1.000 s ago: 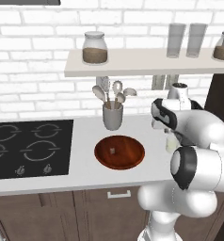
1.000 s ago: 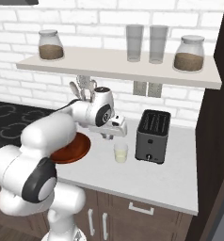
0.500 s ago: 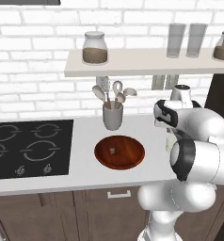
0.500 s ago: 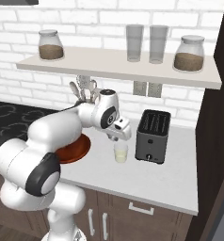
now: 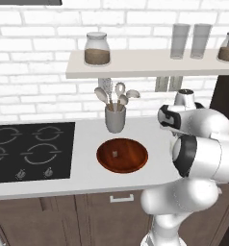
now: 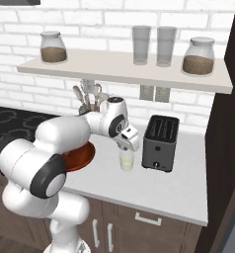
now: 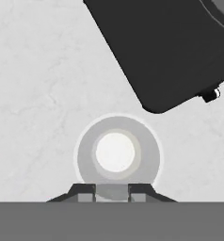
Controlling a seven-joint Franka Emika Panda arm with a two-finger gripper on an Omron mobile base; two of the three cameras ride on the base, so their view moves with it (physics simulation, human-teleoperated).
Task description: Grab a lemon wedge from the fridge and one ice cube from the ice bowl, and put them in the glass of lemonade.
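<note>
The glass of lemonade (image 6: 126, 162) stands on the counter just left of the black toaster (image 6: 160, 143). My gripper (image 6: 130, 148) hangs right above it, pointing down. In the hand view the glass (image 7: 117, 153) sits straight below the gripper (image 7: 112, 193). The jaws are shut on a small pale piece; I cannot tell whether it is the lemon wedge or an ice cube. The wooden ice bowl (image 5: 131, 166) lies left of the arm, with one ice cube (image 5: 115, 154) in it. The fridge is out of view.
A grey utensil cup (image 5: 115, 119) stands behind the bowl. A black stove top (image 5: 30, 151) fills the counter's left end. Overhead, a shelf (image 6: 124, 69) carries two jars and two tall glasses. A dark tall panel (image 6: 228, 148) bounds the counter at the right.
The hand has swung a little to the right and settled over the glass of lemonade. Its grip has stayed the same.
</note>
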